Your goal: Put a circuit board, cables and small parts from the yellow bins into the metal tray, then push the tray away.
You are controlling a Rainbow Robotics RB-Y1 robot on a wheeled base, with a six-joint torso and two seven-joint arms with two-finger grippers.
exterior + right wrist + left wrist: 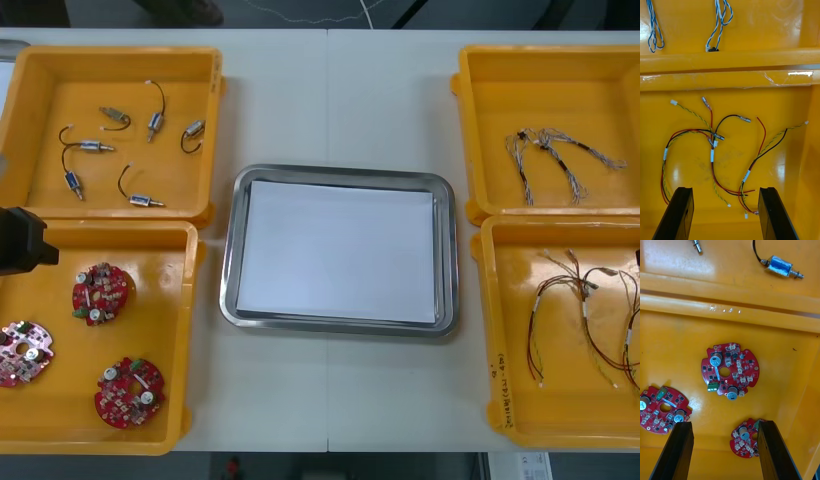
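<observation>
Three round red circuit boards lie in the near left yellow bin (185,330): one (102,293) toward the back, one (24,351) at the left, one (129,391) in front. My left gripper (726,455) hovers open over them, the middle board (730,370) ahead of its fingers and a second board (746,437) by one fingertip. My right gripper (725,215) hangs open above the red and yellow cables (713,150) in the near right bin (495,330). The metal tray (228,250), white inside, holds nothing.
The far left bin (215,120) holds several small metal parts (155,122). Twisted blue and white cables (550,155) lie in the far right bin (465,120). My left arm (20,240) juts in at the left edge. Bare table surrounds the tray.
</observation>
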